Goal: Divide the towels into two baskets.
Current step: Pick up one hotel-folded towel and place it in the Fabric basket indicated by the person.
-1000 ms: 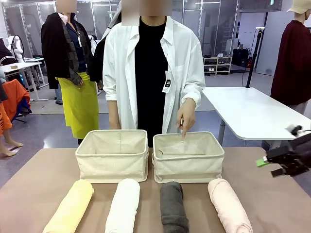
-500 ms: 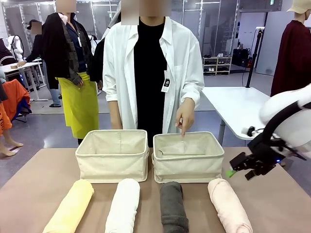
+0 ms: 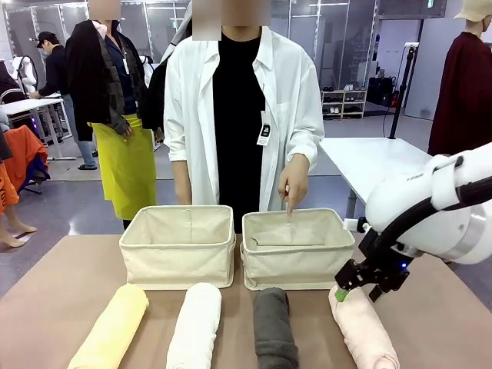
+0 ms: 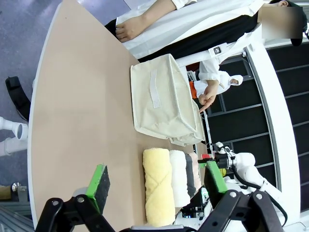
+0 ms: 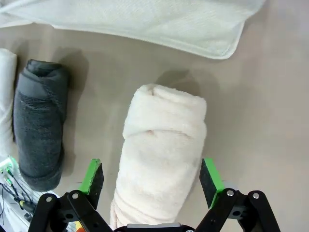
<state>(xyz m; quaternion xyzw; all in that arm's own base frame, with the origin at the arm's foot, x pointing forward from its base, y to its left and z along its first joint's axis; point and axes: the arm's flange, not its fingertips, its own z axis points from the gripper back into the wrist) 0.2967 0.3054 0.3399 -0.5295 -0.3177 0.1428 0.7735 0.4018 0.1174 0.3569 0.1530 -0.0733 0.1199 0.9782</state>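
Though jaws (wide) flank pink towel (image 5: pixel 161 145), gaps show.

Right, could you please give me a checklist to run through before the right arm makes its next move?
1. Right pincer open: ok.
2. Its pads straddle the pink towel, one on each side: ok in the right wrist view.
3. Pads low enough to grip the towel: cannot tell.
4. Grey towel lies apart from the pink one: ok.
5. Person's hand clear of the right basket: not ok, a finger points down over its far rim.
6. Left pincer open and holding nothing: ok.
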